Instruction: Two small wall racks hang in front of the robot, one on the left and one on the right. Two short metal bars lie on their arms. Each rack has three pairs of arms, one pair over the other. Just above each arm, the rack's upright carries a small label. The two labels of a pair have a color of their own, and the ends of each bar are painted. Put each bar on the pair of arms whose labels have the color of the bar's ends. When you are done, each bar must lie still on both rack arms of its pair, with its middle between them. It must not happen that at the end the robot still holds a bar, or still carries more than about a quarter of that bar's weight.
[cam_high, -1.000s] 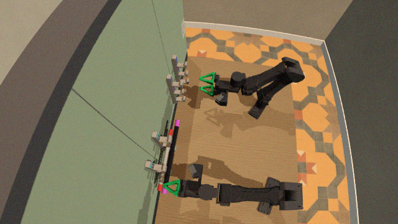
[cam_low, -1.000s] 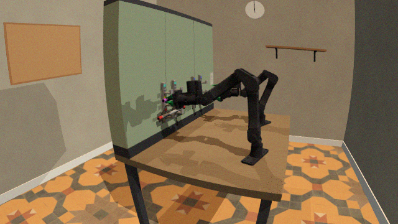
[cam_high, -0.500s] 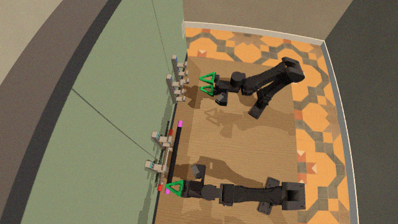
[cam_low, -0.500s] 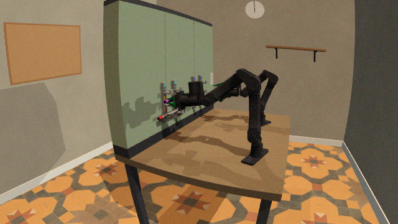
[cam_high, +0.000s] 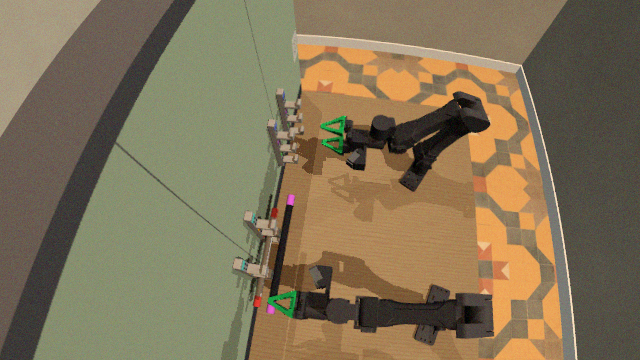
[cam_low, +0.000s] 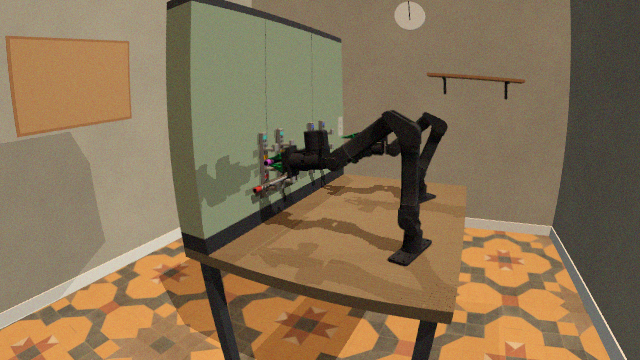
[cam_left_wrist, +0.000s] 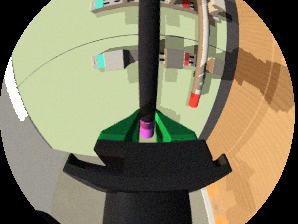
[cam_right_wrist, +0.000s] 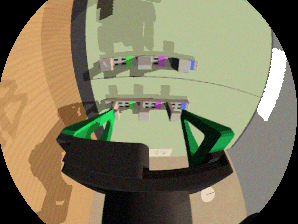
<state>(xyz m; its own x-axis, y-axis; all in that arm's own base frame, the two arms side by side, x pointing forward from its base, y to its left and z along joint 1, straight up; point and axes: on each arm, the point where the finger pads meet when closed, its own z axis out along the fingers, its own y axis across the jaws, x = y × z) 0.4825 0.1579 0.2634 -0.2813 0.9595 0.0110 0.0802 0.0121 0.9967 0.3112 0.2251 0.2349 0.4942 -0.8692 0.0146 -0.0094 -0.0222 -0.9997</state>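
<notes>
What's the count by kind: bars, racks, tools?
Bars: 2 (black bar, silver bar)
Racks: 2 (left rack, right rack)
Tools: 2 (left tool, right tool)
Total: 6

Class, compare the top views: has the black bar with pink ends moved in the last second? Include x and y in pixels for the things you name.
Yes. The black bar (cam_high: 283, 245) (cam_low: 268, 162) (cam_left_wrist: 149, 60) has shifted slightly away from the green wall (cam_high: 175, 125) (cam_low: 225, 75) (cam_left_wrist: 50, 100) (cam_right_wrist: 215, 40).
</notes>
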